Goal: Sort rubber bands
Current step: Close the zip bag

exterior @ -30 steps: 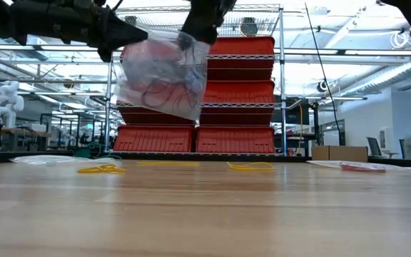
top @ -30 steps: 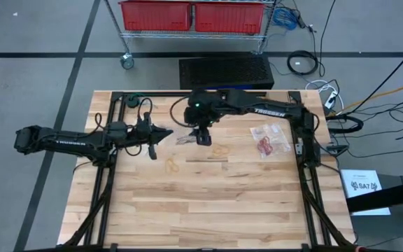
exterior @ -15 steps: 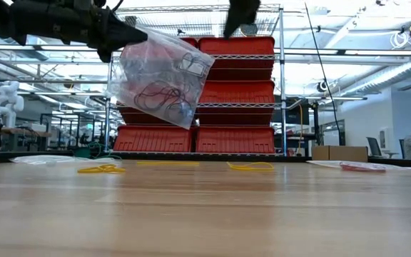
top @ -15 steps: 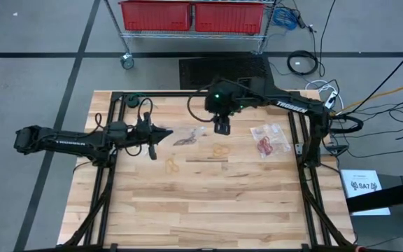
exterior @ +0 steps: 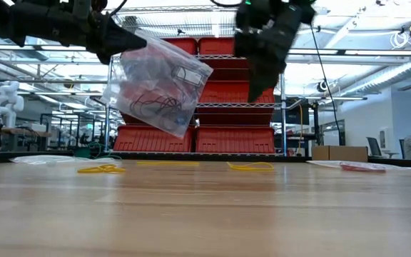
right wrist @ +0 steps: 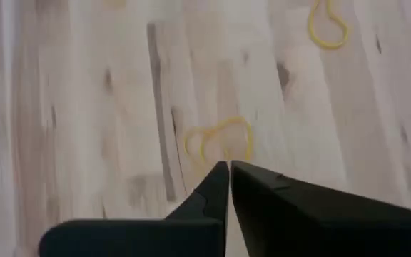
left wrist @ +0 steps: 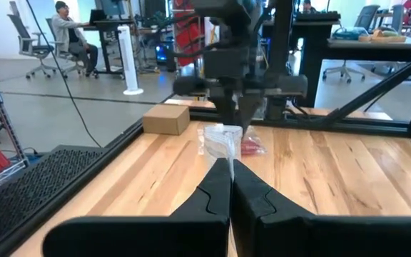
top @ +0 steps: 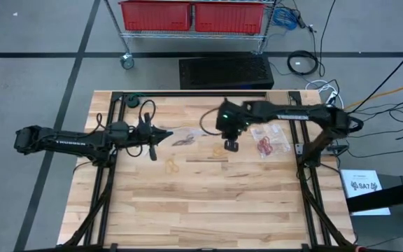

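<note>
My left gripper [top: 166, 133] is shut on a clear plastic bag [exterior: 161, 86] that holds dark rubber bands [exterior: 159, 107]; the bag hangs high above the table. My right gripper [exterior: 257, 93] is shut, empty and pointing down. It hovers above a yellow rubber band [right wrist: 220, 143] lying flat on the wood [top: 219, 150]. A second yellow band [top: 171, 166] lies nearer the table's front left. My left gripper pinches the bag's upper left corner [exterior: 133, 44] between its two fingers, coming level from the table's left. The bag hangs slanting down and to the right from the fingertips, clear of the table.
A flat clear bag with red bands [top: 268, 142] lies on the table's right part. Another flat clear bag [exterior: 45, 160] lies at the left in the low view. Black frame rails [top: 306, 150] border the table. A shelf with red bins [top: 191, 15] stands beyond the far edge.
My right gripper has left the bag's upper right corner, gone toward the table's right and down over the yellow band, and has shut. The bag's free right corner has sunk a little, while its left corner stays in my left gripper.
</note>
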`<act>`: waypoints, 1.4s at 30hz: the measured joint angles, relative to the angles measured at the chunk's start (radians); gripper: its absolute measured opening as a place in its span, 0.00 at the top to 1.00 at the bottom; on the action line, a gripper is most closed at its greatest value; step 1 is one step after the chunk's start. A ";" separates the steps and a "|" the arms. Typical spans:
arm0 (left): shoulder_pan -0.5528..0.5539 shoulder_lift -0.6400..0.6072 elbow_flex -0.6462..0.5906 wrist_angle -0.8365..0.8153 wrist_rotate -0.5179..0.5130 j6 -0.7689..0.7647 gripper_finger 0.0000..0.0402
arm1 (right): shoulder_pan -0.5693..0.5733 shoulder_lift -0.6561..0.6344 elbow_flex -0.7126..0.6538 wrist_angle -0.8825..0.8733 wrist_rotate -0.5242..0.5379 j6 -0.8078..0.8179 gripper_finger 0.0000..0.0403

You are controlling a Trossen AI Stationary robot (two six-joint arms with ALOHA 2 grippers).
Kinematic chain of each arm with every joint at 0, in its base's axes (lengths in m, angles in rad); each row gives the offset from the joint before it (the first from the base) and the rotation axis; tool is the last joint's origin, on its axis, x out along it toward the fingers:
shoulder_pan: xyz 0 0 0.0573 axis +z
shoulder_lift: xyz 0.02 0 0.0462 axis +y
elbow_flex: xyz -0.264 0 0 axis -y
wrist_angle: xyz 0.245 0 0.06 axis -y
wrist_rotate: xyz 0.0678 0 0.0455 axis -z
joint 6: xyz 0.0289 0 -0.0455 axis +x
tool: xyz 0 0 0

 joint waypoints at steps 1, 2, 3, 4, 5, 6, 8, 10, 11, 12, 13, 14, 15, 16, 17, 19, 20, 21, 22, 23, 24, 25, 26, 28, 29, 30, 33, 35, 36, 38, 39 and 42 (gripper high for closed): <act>0.000 0.000 0.000 -0.003 0.000 -0.001 1.00 | 0.000 -0.040 -0.079 0.101 -0.001 0.034 0.98; 0.000 0.000 0.000 -0.003 0.000 0.000 1.00 | 0.005 -0.072 -0.155 0.212 0.000 0.064 0.99; 0.000 0.000 0.000 -0.002 0.000 0.000 1.00 | 0.012 -0.101 -0.229 0.329 0.002 0.093 0.99; 0.000 0.000 0.001 -0.004 0.000 0.000 1.00 | 0.018 -0.127 -0.302 0.451 0.004 0.118 1.00; 0.000 0.000 0.001 -0.006 0.000 0.002 1.00 | 0.026 -0.146 -0.367 0.582 0.007 0.146 1.00; 0.001 0.000 0.001 -0.007 0.000 0.011 1.00 | 0.032 -0.161 -0.424 0.706 0.007 0.176 0.99; 0.001 0.000 0.001 -0.011 0.000 0.019 1.00 | 0.041 -0.171 -0.515 0.916 0.004 0.230 0.98; 0.001 0.002 0.002 -0.041 0.000 0.019 1.00 | 0.046 -0.169 -0.571 1.021 0.007 0.259 0.97; 0.001 0.006 0.002 -0.058 0.000 0.019 1.00 | 0.046 -0.165 -0.586 1.042 0.009 0.262 0.96; 0.001 0.010 0.002 -0.077 0.000 0.019 1.00 | 0.046 -0.163 -0.593 1.045 0.014 0.260 0.96; 0.001 0.016 0.002 -0.094 0.001 0.020 1.00 | 0.046 -0.162 -0.596 1.041 0.029 0.256 0.95; 0.000 0.024 0.002 -0.107 0.001 0.022 1.00 | 0.047 -0.160 -0.596 1.037 0.049 0.251 0.95; -0.003 0.034 0.002 -0.117 0.001 0.023 1.00 | 0.046 -0.159 -0.596 1.034 0.057 0.246 0.95; -0.006 0.050 0.002 -0.125 0.001 0.022 1.00 | 0.044 -0.158 -0.596 1.031 0.059 0.233 0.95; -0.012 0.066 0.002 -0.135 0.001 0.022 1.00 | 0.043 -0.158 -0.596 1.033 0.063 0.220 0.95; -0.026 0.106 0.002 -0.152 0.001 0.021 1.00 | 0.042 -0.158 -0.596 1.044 0.062 0.201 0.95; -0.035 0.129 0.002 -0.158 0.002 0.021 1.00 | 0.043 -0.158 -0.596 1.051 0.061 0.198 0.95; -0.045 0.154 0.002 -0.158 0.002 0.021 1.00 | 0.043 -0.158 -0.595 1.056 0.060 0.195 0.95; -0.055 0.180 0.002 -0.156 0.002 0.020 1.00 | 0.043 -0.158 -0.595 1.059 0.059 0.196 0.95; -0.064 0.205 0.002 -0.152 0.003 0.019 1.00 | 0.043 -0.158 -0.595 1.059 0.059 0.199 0.95; -0.074 0.230 0.002 -0.143 0.006 0.018 1.00 | 0.043 -0.158 -0.595 1.058 0.057 0.206 0.95; -0.084 0.253 0.002 -0.131 0.007 0.017 1.00 | 0.043 -0.158 -0.595 1.055 0.056 0.215 0.95; -0.093 0.275 0.002 -0.119 0.012 0.010 0.99 | 0.047 -0.158 -0.595 1.055 0.056 0.227 0.95; -0.104 0.315 0.002 -0.090 0.039 -0.007 0.96 | 0.050 -0.158 -0.595 1.055 0.055 0.249 0.95; -0.109 0.333 0.002 -0.072 0.059 -0.009 0.95 | 0.053 -0.158 -0.595 1.055 0.055 0.265 0.95; -0.111 0.348 0.002 -0.054 0.079 -0.021 0.93 | 0.053 -0.158 -0.595 1.056 0.054 0.283 0.95; -0.114 0.389 0.002 -0.009 0.123 -0.073 0.85 | 0.053 -0.158 -0.595 1.057 0.051 0.357 0.95; -0.113 0.407 0.002 0.007 0.141 -0.112 0.80 | 0.058 -0.158 -0.595 1.057 0.052 0.391 0.94; -0.113 0.415 0.002 0.015 0.144 -0.128 0.77 | 0.062 -0.158 -0.595 1.057 0.052 0.405 0.93; -0.113 0.423 0.002 0.025 0.144 -0.162 0.72 | 0.076 -0.158 -0.595 1.057 0.050 0.435 0.90; -0.113 0.426 0.002 0.039 0.144 -0.173 0.69 | 0.084 -0.158 -0.595 1.058 0.048 0.449 0.87; -0.113 0.426 0.002 0.069 0.144 -0.192 0.61 | 0.109 -0.157 -0.595 1.058 0.047 0.503 0.79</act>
